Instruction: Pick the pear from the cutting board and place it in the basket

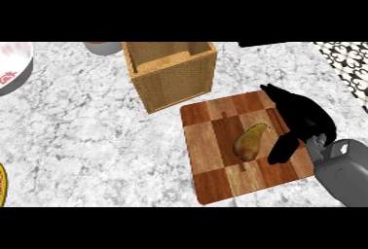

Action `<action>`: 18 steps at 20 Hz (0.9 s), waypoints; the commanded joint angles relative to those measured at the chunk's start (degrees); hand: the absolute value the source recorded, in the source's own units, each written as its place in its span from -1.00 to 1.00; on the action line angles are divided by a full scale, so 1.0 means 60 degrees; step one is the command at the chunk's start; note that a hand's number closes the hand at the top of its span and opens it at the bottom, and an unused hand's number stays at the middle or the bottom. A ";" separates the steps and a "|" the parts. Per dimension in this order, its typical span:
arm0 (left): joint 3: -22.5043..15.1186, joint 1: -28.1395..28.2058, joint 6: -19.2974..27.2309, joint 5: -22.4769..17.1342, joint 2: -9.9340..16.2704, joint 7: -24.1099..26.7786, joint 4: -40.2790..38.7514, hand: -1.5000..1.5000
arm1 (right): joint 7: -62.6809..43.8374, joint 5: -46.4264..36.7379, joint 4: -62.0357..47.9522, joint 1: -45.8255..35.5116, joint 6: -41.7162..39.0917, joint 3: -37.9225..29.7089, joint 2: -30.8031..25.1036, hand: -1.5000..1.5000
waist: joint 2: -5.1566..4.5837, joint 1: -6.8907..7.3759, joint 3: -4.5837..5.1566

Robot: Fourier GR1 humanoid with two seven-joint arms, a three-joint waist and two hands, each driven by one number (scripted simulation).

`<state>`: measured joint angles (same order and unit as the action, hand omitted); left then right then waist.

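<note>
Pear (249,141), yellow-brown and lying on its side, rests near the middle of the chequered wooden cutting board (215,180), its narrow stem end pointing up and to the right. Nothing grips it: just beside it on the right is the robot's right hand (305,121), black, coming in over the board's right edge on a grey forearm, with the fingers spread above and behind the fruit and the thumb reaching down toward the board close to the pear's lower right side. The hand is released and holds nothing; a thin strip of board seems to show between the thumb and the fruit, though whether they are apart or just touching is hard to tell. By my reading this is the reach, with the grasp not yet made. The next move would call for bringing the hand further left so that fingers and thumb lie on either side of the pear, curling them round it, then lifting and carrying it up and left to the woven basket (176,85), which stands just beyond the board's upper left corner with its mouth open. A plate's rim (14,73) shows at the far left, well apart. The left hand is nowhere in sight.
</note>
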<state>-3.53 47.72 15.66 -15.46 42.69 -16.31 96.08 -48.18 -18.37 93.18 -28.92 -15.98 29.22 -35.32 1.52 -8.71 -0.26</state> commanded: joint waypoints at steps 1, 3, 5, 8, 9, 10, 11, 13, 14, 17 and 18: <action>0.0102 -0.2758 -0.0066 -0.0347 -0.0623 0.1207 0.1814 0.00 | -0.0258 -0.0166 0.0000 -0.0047 0.0155 0.0100 0.0239 -1.00 | -0.0035 -0.0228 0.0128; 0.0113 -0.2858 -0.0028 -0.0303 -0.0638 0.1130 0.1827 0.00 | -0.0259 -0.0205 -0.0052 0.0019 0.0151 0.0234 0.0341 -1.00 | -0.0094 -0.0327 0.0116; 0.0116 -0.2895 -0.0095 -0.0272 -0.0630 0.1137 0.1716 0.00 | -0.0384 -0.0261 -0.0055 -0.0036 0.0209 0.0331 0.0544 -1.00 | -0.0103 -0.0337 0.0137; 0.0161 -0.2845 -0.0153 -0.0261 -0.0678 0.1262 0.1667 0.00 | -0.0456 -0.0322 -0.0116 -0.0030 0.0286 0.0278 0.0563 -1.00 | -0.0078 -0.0276 0.0128; 0.0129 -0.2847 -0.0178 -0.0307 -0.0711 0.1193 0.1796 0.00 | -0.0429 -0.0383 -0.0200 0.0067 0.0387 0.0359 0.0670 -1.00 | -0.0126 -0.0256 0.0103; 0.0117 -0.2785 -0.0169 -0.0203 -0.0711 0.1323 0.1840 0.00 | -0.0501 -0.0510 -0.0254 0.0098 0.0428 0.0480 0.0739 -1.00 | -0.0110 -0.0130 0.0100; 0.0206 -0.2906 -0.0187 -0.0269 -0.0696 0.1229 0.1699 0.00 | -0.0517 -0.0428 -0.0145 -0.0031 0.0371 0.0431 0.0790 -1.00 | -0.0098 -0.0242 0.0123; 0.0121 -0.2911 -0.0224 -0.0250 -0.0800 0.1240 0.1689 0.00 | -0.0629 -0.0536 -0.0319 0.0025 0.0455 0.0511 0.0914 -1.00 | -0.0132 -0.0201 0.0127; 0.0168 -0.2906 -0.0316 -0.0319 -0.0813 0.1307 0.1638 0.00 | -0.0571 -0.0572 -0.0363 0.0080 0.0389 0.0553 0.0818 -1.00 | -0.0117 -0.0202 0.0132; 0.0201 -0.2960 -0.0243 -0.0212 -0.0789 0.1196 0.1762 0.00 | -0.0714 -0.0599 -0.0540 0.0118 0.0445 0.0636 0.1044 -1.00 | -0.0173 -0.0243 0.0110; 0.0233 -0.2967 -0.0150 -0.0140 -0.0832 0.1218 0.1672 0.00 | -0.0670 -0.0617 -0.0594 0.0115 0.0414 0.0609 0.0967 -1.00 | -0.0166 -0.0256 0.0115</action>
<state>-2.74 47.07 14.40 -14.43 41.03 -15.36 95.85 -51.61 -21.60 90.66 -28.45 -13.55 32.41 -30.00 0.74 -8.04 -0.45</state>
